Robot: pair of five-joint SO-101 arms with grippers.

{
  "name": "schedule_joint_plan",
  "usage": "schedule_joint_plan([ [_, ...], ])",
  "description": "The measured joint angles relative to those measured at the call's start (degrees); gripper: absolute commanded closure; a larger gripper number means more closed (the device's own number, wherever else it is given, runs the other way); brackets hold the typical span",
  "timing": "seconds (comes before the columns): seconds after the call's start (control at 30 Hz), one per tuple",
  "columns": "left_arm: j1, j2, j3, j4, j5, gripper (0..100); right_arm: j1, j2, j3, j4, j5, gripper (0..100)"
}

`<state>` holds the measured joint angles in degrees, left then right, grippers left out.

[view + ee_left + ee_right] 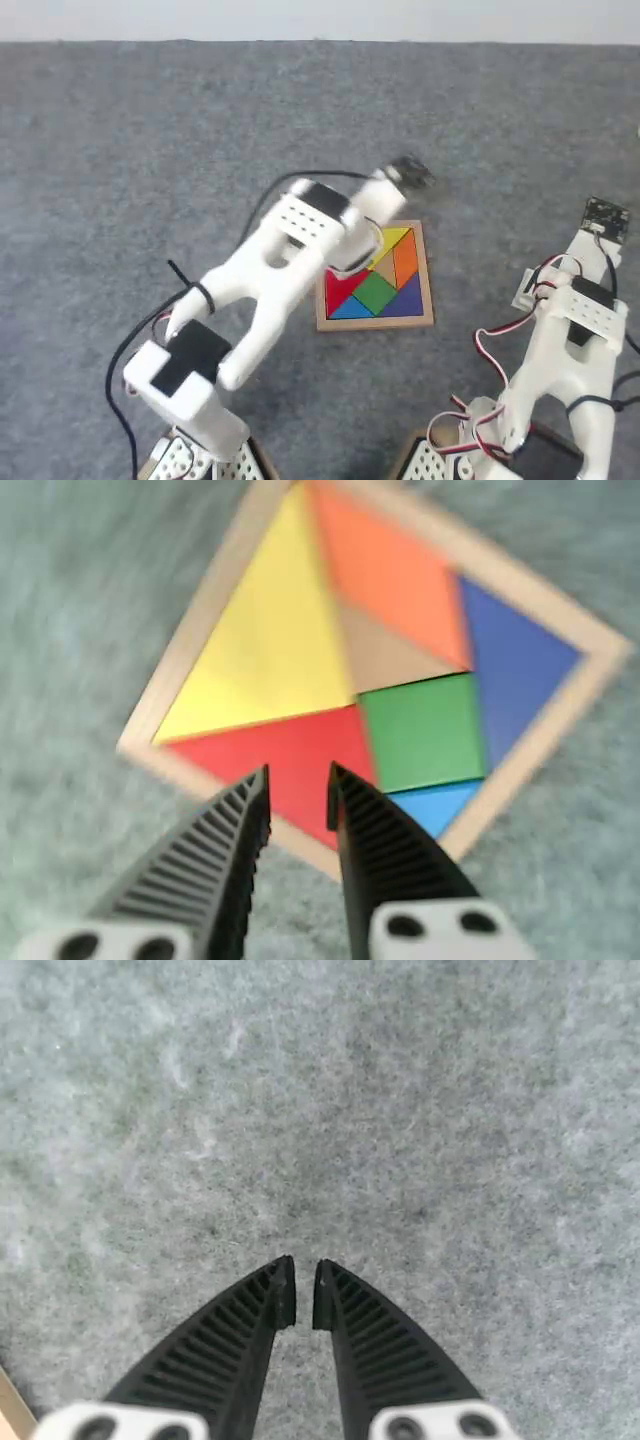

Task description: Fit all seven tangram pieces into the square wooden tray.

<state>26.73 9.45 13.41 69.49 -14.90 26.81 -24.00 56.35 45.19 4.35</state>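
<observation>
The square wooden tray (424,300) lies mid-table under my left arm (290,250). Inside it the left wrist view has a yellow triangle (260,650), an orange piece (395,570), a tan triangle (385,655), a green square (425,730), a red triangle (290,755), a dark blue triangle (510,665) and a light blue piece (440,805), all lying flat within the rim (190,610). My left gripper (298,775) hangs above the red triangle, slightly open and empty. My right gripper (304,1295) is shut over bare carpet, holding nothing.
Grey carpet (150,130) covers the whole table. My right arm (570,340) stands folded at the right, apart from the tray. A thin tan edge (8,1405) shows at the corner of the right wrist view.
</observation>
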Motion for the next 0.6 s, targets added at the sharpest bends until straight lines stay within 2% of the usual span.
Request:
schedule_joint_plan([
  [0.13, -4.04, -1.14, 0.7, -1.58, 7.47, 91, 0.0, -2.11, 0.0, 0.7, 0.88, 97.6],
  [0.37, -6.33, -20.48, 18.02, -11.34, 9.93, 91, -2.37, -13.89, 5.1, 3.43, 0.97, 99.1],
  [0.6, -19.87, -36.84, 35.69, -16.97, 10.29, 91, -9.76, -31.56, 14.77, 5.36, 4.04, 99.0],
])
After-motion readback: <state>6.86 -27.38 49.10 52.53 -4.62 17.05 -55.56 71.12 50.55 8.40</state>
